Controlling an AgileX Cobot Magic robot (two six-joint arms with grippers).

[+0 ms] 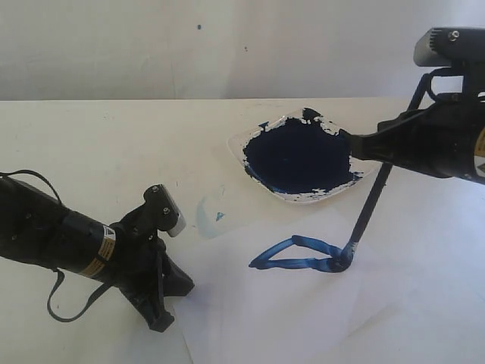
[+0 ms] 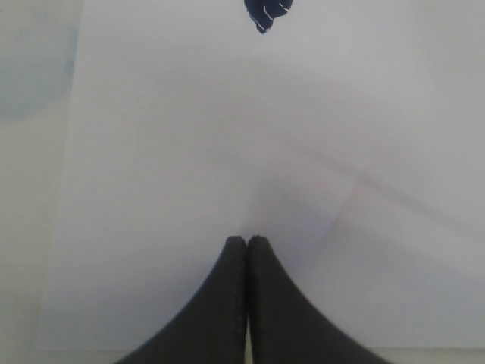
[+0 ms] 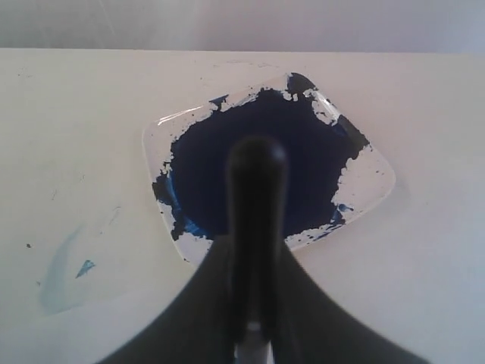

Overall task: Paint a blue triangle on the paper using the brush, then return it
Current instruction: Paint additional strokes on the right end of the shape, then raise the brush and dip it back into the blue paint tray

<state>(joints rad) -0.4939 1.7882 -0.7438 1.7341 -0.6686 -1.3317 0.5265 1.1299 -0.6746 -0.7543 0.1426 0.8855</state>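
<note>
The brush (image 1: 370,208) slants down from my right gripper (image 1: 361,145), which is shut on its black handle. Its tip touches the right corner of the blue triangle (image 1: 299,256), a glossy, blobby outline on the white paper (image 1: 303,318). In the right wrist view the handle's end (image 3: 258,171) sticks out past the right gripper (image 3: 256,254). My left gripper (image 1: 161,320) is shut on nothing, with its tips down at the paper's left part. The left wrist view shows the left gripper (image 2: 247,241) over the paper (image 2: 227,152), with a dab of blue paint (image 2: 267,14) ahead.
A square dish of dark blue paint (image 1: 299,159) sits on the cream table behind the triangle, to the left of my right gripper; it is also seen in the right wrist view (image 3: 371,178). A faint pale-blue smudge (image 1: 208,216) lies left of the dish.
</note>
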